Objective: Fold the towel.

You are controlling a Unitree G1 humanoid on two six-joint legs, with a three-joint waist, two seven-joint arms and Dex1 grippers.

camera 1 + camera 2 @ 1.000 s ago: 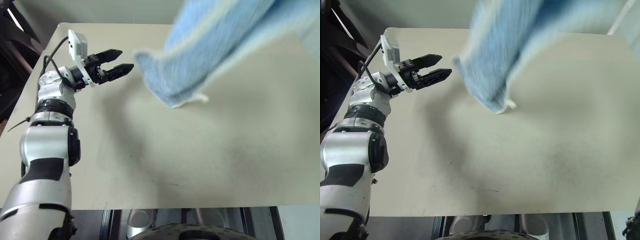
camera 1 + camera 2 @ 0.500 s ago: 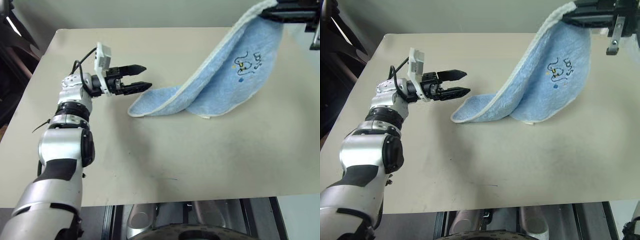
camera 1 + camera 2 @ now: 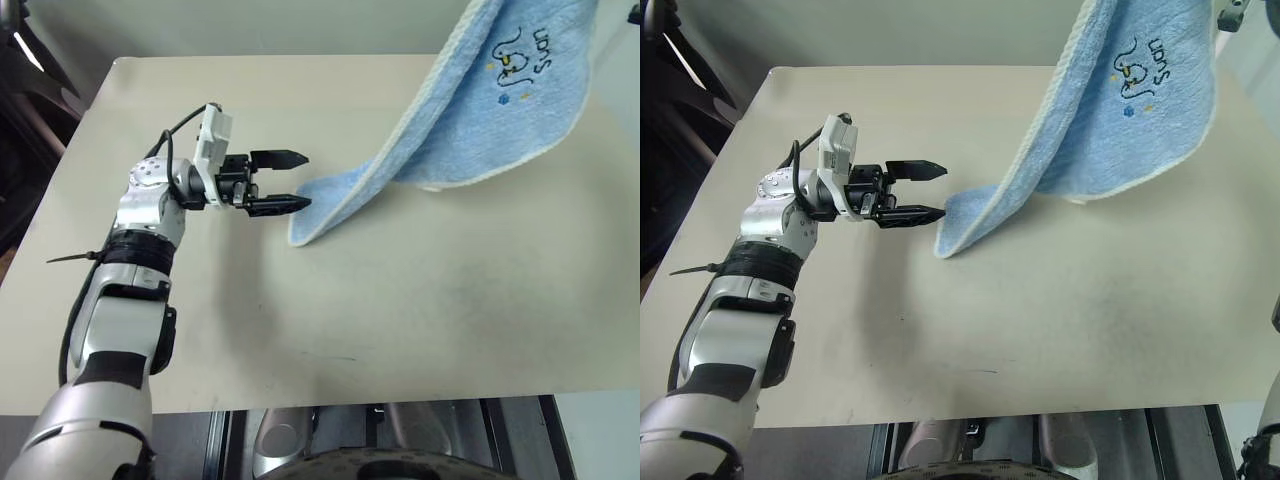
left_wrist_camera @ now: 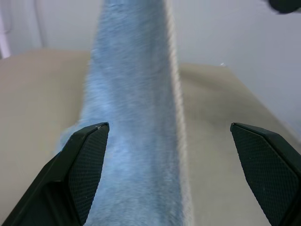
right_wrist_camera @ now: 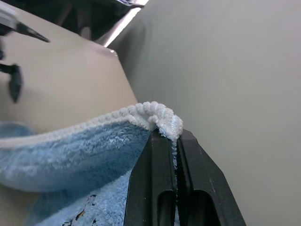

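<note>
Right hand (image 5: 176, 146) clamps the towel (image 3: 490, 120) aloft (left hand (image 3: 285, 180) spread beside its low end).

Even, soft light; a faint shadow lies on the worktop (image 3: 420, 300); the towel (image 4: 131, 117) is blurred close up.

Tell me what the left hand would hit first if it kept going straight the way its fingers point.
Most likely the towel: its lower end lies just ahead of the open left hand, and the left wrist view shows the cloth between the fingers' line.

Light-blue towel (image 3: 470, 130) hangs raised, low end seemingly touching table.
</note>
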